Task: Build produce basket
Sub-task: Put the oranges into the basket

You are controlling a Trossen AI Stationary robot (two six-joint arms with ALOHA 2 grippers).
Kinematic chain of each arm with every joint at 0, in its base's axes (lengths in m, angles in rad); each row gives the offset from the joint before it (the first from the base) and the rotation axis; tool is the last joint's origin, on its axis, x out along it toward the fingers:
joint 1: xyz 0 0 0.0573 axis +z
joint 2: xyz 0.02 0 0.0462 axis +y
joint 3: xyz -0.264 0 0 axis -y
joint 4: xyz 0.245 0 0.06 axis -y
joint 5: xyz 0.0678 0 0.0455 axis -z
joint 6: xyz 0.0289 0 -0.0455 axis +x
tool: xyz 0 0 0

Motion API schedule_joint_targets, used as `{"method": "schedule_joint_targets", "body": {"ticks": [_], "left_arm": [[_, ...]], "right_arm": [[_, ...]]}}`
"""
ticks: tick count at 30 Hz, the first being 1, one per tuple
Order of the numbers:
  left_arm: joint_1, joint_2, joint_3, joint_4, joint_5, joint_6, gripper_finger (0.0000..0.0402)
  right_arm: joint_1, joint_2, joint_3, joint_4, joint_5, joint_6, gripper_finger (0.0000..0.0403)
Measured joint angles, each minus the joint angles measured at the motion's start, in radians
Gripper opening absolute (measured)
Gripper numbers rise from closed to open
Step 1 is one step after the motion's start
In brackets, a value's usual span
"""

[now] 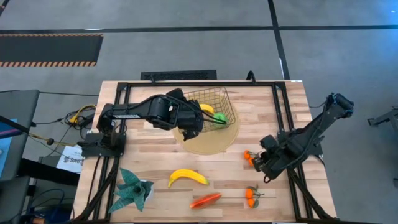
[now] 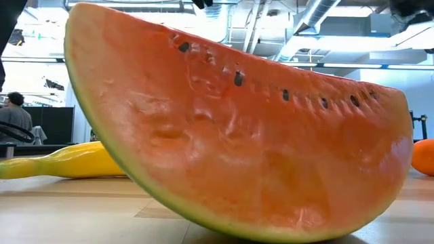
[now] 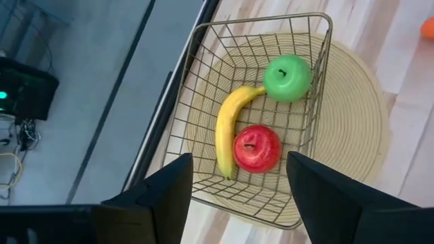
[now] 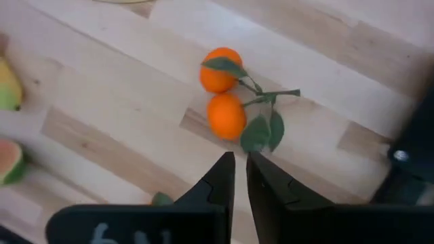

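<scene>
The gold wire basket (image 1: 214, 102) (image 3: 203, 81) stands on a round tan mat (image 1: 211, 142). In it lie a banana (image 3: 226, 132), a green apple (image 3: 287, 76) and a red apple (image 3: 257, 148). My left gripper (image 3: 237, 169) (image 1: 194, 126) hovers open above the basket's edge, holding nothing. My right gripper (image 4: 241, 166) (image 1: 256, 163) is shut, with only a slit and nothing between the fingertips, right beside a tangerine cluster (image 1: 249, 157). A second tangerine cluster (image 4: 224, 98) (image 1: 250, 196), a banana (image 1: 188, 178) and a watermelon slice (image 1: 205, 200) (image 2: 230, 135) lie on the table.
A teal spiky plant (image 1: 132, 190) stands at the table's near left corner. In the low view the watermelon slice fills the picture, with the banana (image 2: 61, 163) behind it. A person (image 2: 13, 118) sits in the room beyond. Bare wood lies between the mat and the loose produce.
</scene>
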Motion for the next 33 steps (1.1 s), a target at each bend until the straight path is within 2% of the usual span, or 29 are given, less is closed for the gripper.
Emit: {"method": "schedule_joint_targets", "body": {"ticks": [6,13,19,27,33], "left_arm": [[0.009,0.000,0.000,0.000,0.001,0.042,0.0224],[0.009,0.000,0.000,0.000,0.026,0.067,0.0224],[0.009,0.000,0.000,0.000,0.026,0.069,0.0224],[0.009,0.001,0.000,0.000,0.026,0.086,0.0224],[0.009,0.001,0.000,0.000,0.025,0.091,0.0224]], "right_arm": [[-0.045,-0.055,-0.150,0.131,-0.013,0.038,0.0086],[-0.134,-0.079,-0.262,0.204,-0.105,0.031,0.0159],[-0.178,-0.071,-0.353,0.354,-0.117,0.008,0.0205],[-0.223,-0.072,-0.433,0.388,-0.115,0.007,0.0201],[-0.253,-0.072,-0.481,0.490,-0.087,-0.014,0.0189]]}}
